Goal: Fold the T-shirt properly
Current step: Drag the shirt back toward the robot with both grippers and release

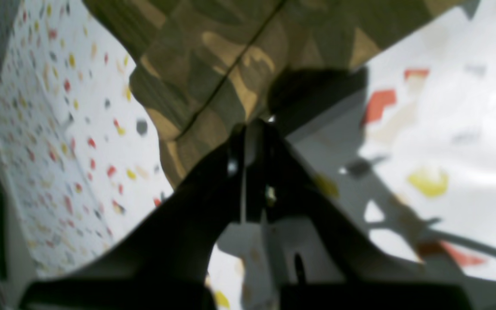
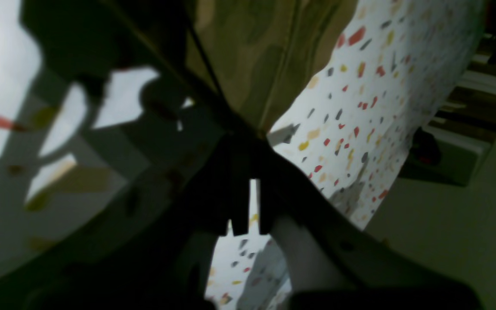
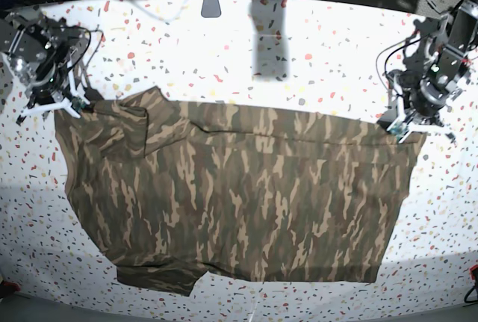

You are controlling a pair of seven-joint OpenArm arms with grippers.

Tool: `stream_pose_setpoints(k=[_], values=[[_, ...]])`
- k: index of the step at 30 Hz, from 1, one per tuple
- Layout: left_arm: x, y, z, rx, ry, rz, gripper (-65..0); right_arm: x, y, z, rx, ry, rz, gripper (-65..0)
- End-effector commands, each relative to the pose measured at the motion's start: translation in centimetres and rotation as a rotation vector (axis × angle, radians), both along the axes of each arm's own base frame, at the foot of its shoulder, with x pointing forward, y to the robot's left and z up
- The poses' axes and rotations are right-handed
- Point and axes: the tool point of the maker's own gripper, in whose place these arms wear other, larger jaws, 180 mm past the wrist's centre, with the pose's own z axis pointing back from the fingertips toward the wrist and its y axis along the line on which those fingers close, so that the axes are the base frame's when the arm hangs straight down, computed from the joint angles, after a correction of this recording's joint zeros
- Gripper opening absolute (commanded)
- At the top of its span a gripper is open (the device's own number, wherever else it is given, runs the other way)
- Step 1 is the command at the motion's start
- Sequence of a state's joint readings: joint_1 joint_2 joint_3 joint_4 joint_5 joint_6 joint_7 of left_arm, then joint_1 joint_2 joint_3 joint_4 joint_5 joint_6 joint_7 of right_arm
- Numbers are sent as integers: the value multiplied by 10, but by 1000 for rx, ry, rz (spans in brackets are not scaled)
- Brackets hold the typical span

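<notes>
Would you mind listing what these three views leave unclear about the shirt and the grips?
- T-shirt collar and label: not visible in base view.
- Left gripper: left wrist view blurred; how much cloth it pinches is unclear.
- Right gripper: right wrist view dark, fingers in silhouette.
- Cloth under the folded top edge: hidden in base view.

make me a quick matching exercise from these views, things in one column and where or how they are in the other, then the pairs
Things:
1. T-shirt
2. left gripper
3. right gripper
4. table

Places or states:
A. white surface with coloured speckles
B. shut on the shirt corner at the base view's right
C. spread wide, camouflage pattern
D. shut on the shirt corner at the base view's left

Pairs: 1-C, 2-B, 3-D, 4-A
</notes>
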State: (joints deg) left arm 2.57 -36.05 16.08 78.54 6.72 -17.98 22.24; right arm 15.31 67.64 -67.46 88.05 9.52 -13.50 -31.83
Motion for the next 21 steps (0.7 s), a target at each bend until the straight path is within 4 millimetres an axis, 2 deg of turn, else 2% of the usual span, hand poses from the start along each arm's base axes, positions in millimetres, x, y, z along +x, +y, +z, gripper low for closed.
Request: stream_pose_setpoints(k=[1, 11, 21], values=[[-11, 27, 0, 67, 36, 43, -650, 4, -19, 17, -54, -41, -30, -650], [-44, 23, 24, 16, -14, 47, -650, -25, 13, 9, -24, -44, 21, -650], [-90, 42, 17, 11, 29, 87, -650, -64, 31, 3, -31, -36, 51, -650]])
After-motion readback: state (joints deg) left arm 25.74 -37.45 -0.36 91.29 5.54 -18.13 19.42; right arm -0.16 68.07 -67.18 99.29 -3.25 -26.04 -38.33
